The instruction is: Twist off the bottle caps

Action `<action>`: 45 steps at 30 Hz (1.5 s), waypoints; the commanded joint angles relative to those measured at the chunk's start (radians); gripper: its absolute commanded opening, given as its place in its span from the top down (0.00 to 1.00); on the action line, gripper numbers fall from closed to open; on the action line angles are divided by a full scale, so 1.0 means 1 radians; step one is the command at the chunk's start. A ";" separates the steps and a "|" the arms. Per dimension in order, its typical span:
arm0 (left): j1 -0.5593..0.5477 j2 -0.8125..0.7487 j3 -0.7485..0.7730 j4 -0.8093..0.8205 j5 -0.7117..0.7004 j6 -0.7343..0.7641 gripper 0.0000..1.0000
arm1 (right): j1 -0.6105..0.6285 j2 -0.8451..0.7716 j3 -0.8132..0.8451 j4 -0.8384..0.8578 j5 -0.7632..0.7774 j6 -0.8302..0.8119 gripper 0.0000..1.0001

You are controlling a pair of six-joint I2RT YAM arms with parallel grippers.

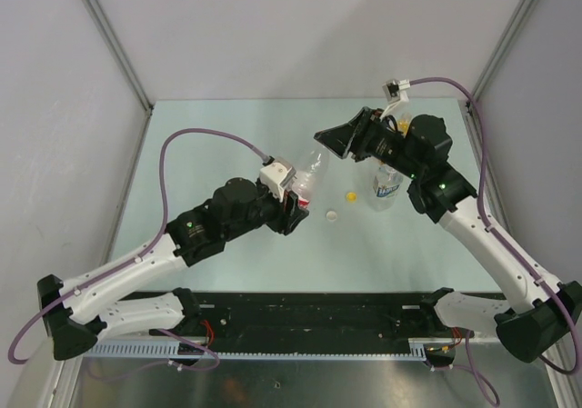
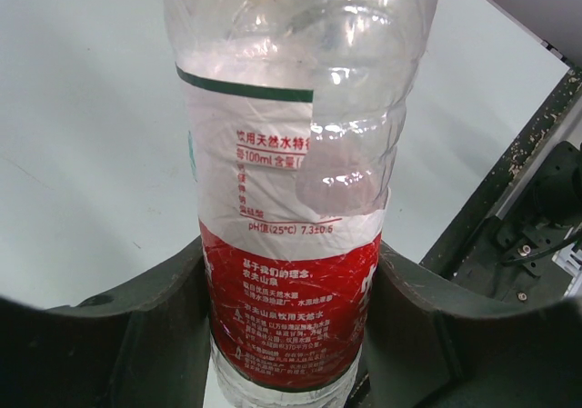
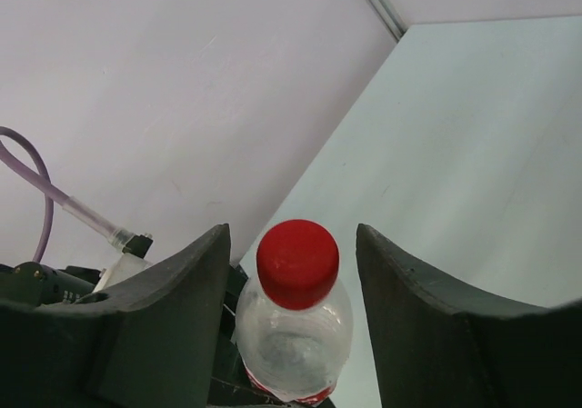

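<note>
Left gripper point(image 2: 291, 322) is clamped tight on the red-white label bottle point(image 2: 291, 244), near the middle of the surface point(image 1: 218, 126). Right gripper point(image 3: 291, 249) straddles its red cap point(image 3: 297, 263), jaws apart, a gap either side. Yellow cap point(image 1: 350, 195) and white cap point(image 1: 332, 214) lie loose nearby.

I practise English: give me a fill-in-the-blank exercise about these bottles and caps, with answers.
The left gripper is shut on a bottle with a red and white ___.
The cap inside the open right gripper is ___.
On the table lie a yellow cap and a ___ one.
Answers: label, red, white.
</note>
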 commanded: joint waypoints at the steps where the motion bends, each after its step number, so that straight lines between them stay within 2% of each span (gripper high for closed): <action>1: -0.012 0.004 0.051 0.015 -0.028 0.019 0.97 | 0.014 0.017 0.005 0.089 -0.017 0.030 0.41; 6: -0.012 0.005 0.052 0.008 -0.039 0.022 0.96 | 0.016 0.028 0.005 0.096 -0.021 0.036 0.58; 9: -0.013 0.011 0.053 0.003 -0.039 0.025 0.96 | 0.017 0.033 0.004 0.095 -0.022 0.041 0.63; 13: -0.015 0.012 0.049 -0.004 -0.042 0.025 0.96 | 0.014 0.029 0.006 0.111 -0.024 0.054 0.58; 18: -0.015 0.006 0.041 -0.013 -0.056 0.033 0.95 | -0.006 0.030 0.009 0.125 -0.042 0.087 0.38; 21: -0.016 0.006 0.045 -0.024 -0.065 0.038 0.94 | -0.009 0.046 0.026 0.108 -0.061 0.092 0.38; 26: -0.015 0.009 0.052 -0.035 -0.078 0.044 0.94 | -0.009 0.081 0.054 0.084 -0.101 0.104 0.50; 32: -0.015 0.002 0.053 -0.053 -0.100 0.055 0.93 | -0.013 0.101 0.068 0.068 -0.127 0.108 0.89; 34: -0.015 -0.003 0.052 -0.055 -0.097 0.057 0.93 | -0.015 0.102 0.069 0.076 -0.143 0.104 0.97; 45: -0.008 -0.036 0.040 -0.028 -0.030 0.044 0.96 | -0.039 0.064 0.069 0.186 -0.276 0.074 1.00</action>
